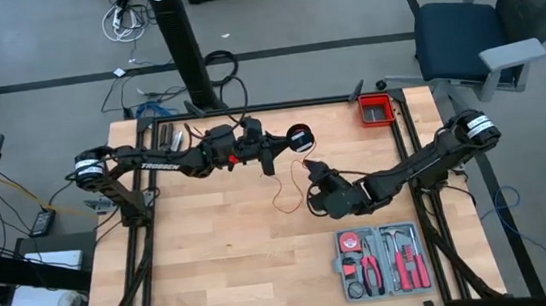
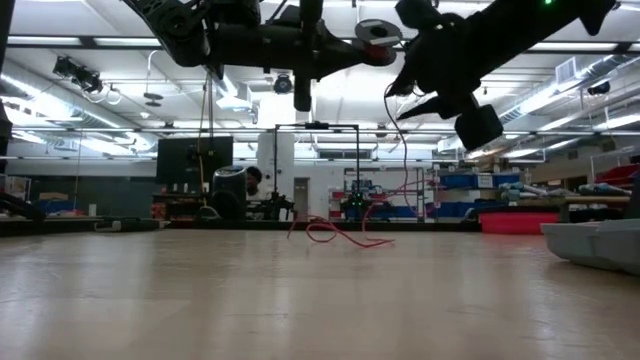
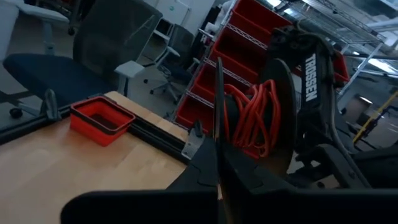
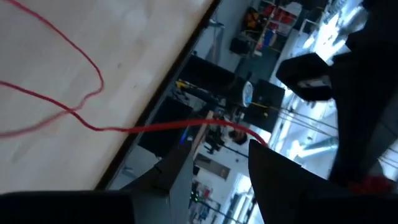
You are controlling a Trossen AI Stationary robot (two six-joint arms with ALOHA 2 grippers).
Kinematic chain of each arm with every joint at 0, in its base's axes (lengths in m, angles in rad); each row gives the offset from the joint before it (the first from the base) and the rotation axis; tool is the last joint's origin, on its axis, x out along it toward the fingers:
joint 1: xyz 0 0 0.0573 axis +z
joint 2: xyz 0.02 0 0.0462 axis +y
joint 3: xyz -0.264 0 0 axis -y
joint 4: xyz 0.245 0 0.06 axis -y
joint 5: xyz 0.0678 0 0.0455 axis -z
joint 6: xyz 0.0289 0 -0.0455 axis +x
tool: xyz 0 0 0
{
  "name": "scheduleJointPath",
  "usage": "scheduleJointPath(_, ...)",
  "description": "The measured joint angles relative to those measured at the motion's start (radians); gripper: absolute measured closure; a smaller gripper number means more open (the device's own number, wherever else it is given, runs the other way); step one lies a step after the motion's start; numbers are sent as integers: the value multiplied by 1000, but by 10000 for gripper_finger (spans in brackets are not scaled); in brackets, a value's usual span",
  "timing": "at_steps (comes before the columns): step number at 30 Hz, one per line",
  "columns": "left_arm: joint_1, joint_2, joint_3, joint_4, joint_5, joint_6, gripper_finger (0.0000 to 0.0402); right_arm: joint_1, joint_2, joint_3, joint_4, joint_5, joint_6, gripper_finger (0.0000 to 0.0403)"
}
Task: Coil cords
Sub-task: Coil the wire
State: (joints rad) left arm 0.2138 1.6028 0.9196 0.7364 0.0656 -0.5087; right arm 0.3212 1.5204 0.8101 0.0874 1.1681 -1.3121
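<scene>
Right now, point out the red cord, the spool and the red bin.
red cord (image 1: pixel 288 198), high view, loose loop lying on the table.
spool (image 1: pixel 299 137), high view, round flange face.
red bin (image 1: pixel 377 111), high view, its rim.

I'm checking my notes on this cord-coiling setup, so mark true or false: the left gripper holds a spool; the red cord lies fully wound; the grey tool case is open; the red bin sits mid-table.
1. The left gripper holds a black spool: true.
2. The thin red cord is fully wound: false, a loose length trails on the wooden table.
3. The grey tool case is open: true.
4. The red bin sits mid-table: false, it sits at a far corner.
</scene>
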Motion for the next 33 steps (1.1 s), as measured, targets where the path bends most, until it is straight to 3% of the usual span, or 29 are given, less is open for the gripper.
scheduleJointPath(4,0,0,0,7,8,0,397,48,-4,0,-1,84,12,254)
scheduleJointPath(9,0,0,0,13,8,-1,397,127,-4,0,-6,85,97,254)
scheduleJointPath(12,0,0,0,21,8,-10,397,150,-4,0,-8,72,60,254)
scheduleJointPath(25,0,0,0,31,19,-50,397,34,-4,0,-55,2,-167,255)
scheduleJointPath(33,0,0,0,30,18,-48,397,4,-4,0,2,-70,-349,294)
